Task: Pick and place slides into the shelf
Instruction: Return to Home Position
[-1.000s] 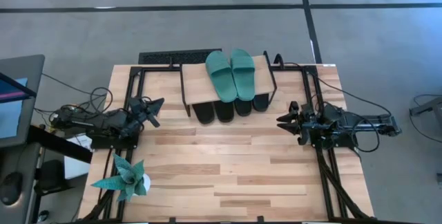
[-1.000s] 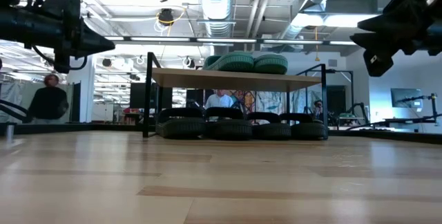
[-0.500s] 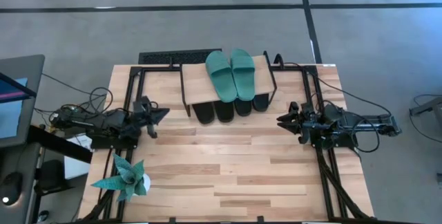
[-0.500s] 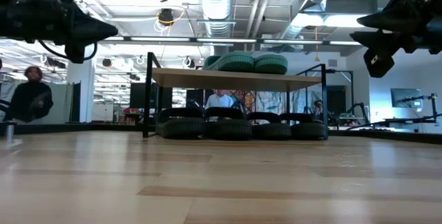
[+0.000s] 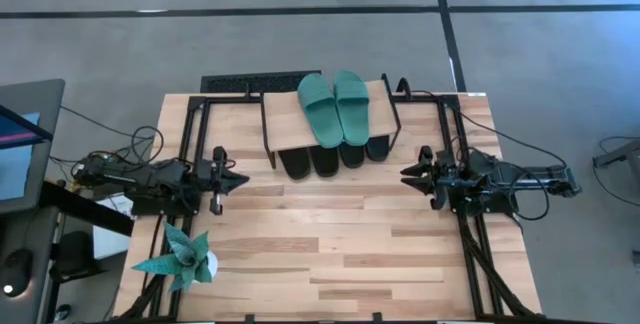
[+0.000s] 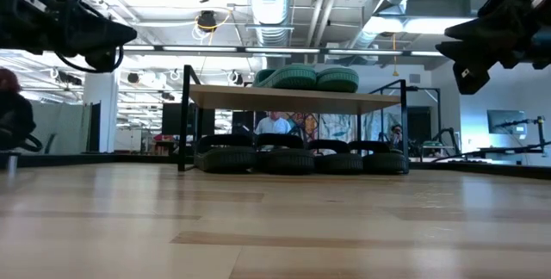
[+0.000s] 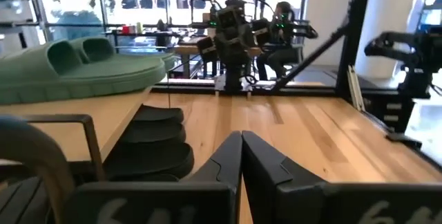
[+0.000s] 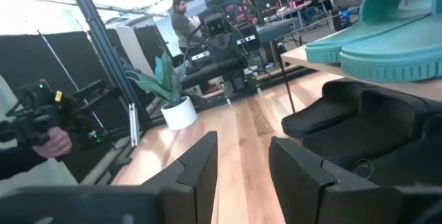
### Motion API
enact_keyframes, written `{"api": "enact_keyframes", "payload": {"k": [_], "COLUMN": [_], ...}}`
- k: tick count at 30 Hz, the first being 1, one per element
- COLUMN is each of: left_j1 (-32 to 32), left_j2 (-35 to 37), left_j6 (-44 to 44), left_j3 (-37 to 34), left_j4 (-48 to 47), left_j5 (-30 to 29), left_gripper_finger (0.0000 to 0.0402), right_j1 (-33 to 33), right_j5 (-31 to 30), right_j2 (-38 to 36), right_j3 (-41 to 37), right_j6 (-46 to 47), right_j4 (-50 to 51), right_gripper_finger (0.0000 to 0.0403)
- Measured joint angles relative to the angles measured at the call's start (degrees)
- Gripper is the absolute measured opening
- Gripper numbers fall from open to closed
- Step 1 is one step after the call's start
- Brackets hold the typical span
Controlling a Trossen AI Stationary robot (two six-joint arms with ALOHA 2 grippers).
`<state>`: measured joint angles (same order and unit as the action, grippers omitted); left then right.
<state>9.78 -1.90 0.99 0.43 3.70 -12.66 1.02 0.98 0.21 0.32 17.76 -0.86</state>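
Observation:
Two teal slides lie side by side on the slanted wood top of the shelf. The black slides sit in a row on the table under it, toes poking out toward the near edge. My left gripper hovers shut to the left of the shelf, pointing right, with the black slides and teal slides ahead of it. My right gripper hovers open on the shelf's right, pointing left at the black slides and teal slides.
A teal paper plant in a white pot stands at the near left corner. Black metal rails run along both table sides, and a black strip lies at the far edge. Bare wood stretches between the grippers and the near edge.
My left gripper has swung from pointing toward the shelf's left leg round toward the near edge, turning about its own axis as it went. It now points straight right. The right arm and all slides have kept still.

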Motion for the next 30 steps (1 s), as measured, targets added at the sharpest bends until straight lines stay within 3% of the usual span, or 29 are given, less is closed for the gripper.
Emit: {"api": "enact_keyframes", "payload": {"k": [11, 19, 24, 30], "left_j1": [-0.13, -0.17, -0.66, -3.74], "left_j2": [-7.62, -8.97, -8.88, -8.93], "left_j6": [-3.96, -6.30, -18.55, -15.89], "left_j3": [0.07, 0.07, 0.07, 0.07], "left_j4": [0.05, 0.86, 11.54, 6.49], "left_j5": [-1.34, -2.51, 6.84, 7.56], "left_gripper_finger": [0.0000, 0.0000, 0.0000, 0.0000], "right_j1": [0.24, 0.24, -0.04, -0.02], "right_j5": [0.03, -0.06, -1.28, -1.23], "right_j2": [0.59, 0.59, 0.59, 0.59], "right_j3": [0.00, -0.02, -0.02, -0.02], "right_j6": [2.16, 2.16, 1.71, -3.89], "right_j4": [0.04, 0.02, 0.13, 0.13], "right_gripper_finger": [0.0118, 0.0118, 0.0118, 0.0118]}}
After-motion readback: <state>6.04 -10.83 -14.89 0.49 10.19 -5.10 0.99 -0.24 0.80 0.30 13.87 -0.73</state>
